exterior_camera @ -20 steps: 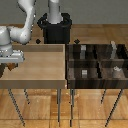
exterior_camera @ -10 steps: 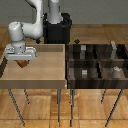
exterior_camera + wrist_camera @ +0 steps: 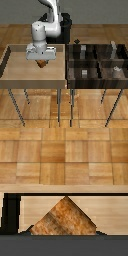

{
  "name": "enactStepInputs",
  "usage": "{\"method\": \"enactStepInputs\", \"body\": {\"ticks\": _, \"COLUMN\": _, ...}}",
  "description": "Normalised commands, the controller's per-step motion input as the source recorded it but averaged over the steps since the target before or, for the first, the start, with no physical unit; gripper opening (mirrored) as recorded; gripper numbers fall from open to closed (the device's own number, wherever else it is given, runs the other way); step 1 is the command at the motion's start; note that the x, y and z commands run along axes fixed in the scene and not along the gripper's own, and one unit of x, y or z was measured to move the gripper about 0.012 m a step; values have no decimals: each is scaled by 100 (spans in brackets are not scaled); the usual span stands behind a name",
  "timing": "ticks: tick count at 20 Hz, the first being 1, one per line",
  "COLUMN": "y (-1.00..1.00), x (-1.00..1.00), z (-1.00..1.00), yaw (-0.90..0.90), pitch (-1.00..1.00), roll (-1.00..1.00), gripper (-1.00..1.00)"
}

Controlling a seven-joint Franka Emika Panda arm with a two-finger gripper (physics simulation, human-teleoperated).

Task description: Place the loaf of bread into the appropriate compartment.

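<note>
Bread: the loaf of bread [image 3: 42, 63] sits pinched in my jaws [image 3: 41, 62], seen as a small brown chunk poking out just below the white hand, left of centre in the exterior view. In the wrist view the loaf [image 3: 63, 218] fills the lower middle as a mottled brown wedge, one corner pointing away from the camera, so the grip is across its flanks and the piece hangs skewed rather than square.

Jaws: held wide apart by the loaf; it fills most of the opening between them. The fingers themselves are not resolved in either view.

Position: the loaf hangs clear above the pale tray tabletop [image 3: 25, 70], not touching it. I judge the height is kept so the load can clear the tray's raised rim and the wall of the dark compartment rack [image 3: 95, 67] at the exterior view's right.

Rack: several cells, some holding small grey-white pieces [image 3: 115, 69]. Which cell is meant for bread I cannot tell from here.

Step in hand, by my reading: carry phase, placement not yet done. Risk: the skewed hold may let the loaf land tilted.
</note>
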Motion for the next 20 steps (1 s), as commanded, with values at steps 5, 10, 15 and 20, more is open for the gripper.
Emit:
{"method": "enactStepInputs", "body": {"ticks": 5, "y": 100, "x": 0, "z": 0, "yaw": 0, "pitch": 0, "roll": 0, "gripper": -100}}
{"method": "enactStepInputs", "body": {"ticks": 10, "y": 100, "x": 0, "z": 0, "yaw": 0, "pitch": 0, "roll": 0, "gripper": -100}}
{"method": "enactStepInputs", "body": {"ticks": 15, "y": 100, "x": 0, "z": 0, "yaw": 0, "pitch": 0, "roll": 0, "gripper": -100}}
{"method": "enactStepInputs", "body": {"ticks": 20, "y": 100, "x": 0, "z": 0, "yaw": 0, "pitch": 0, "roll": 0, "gripper": -100}}
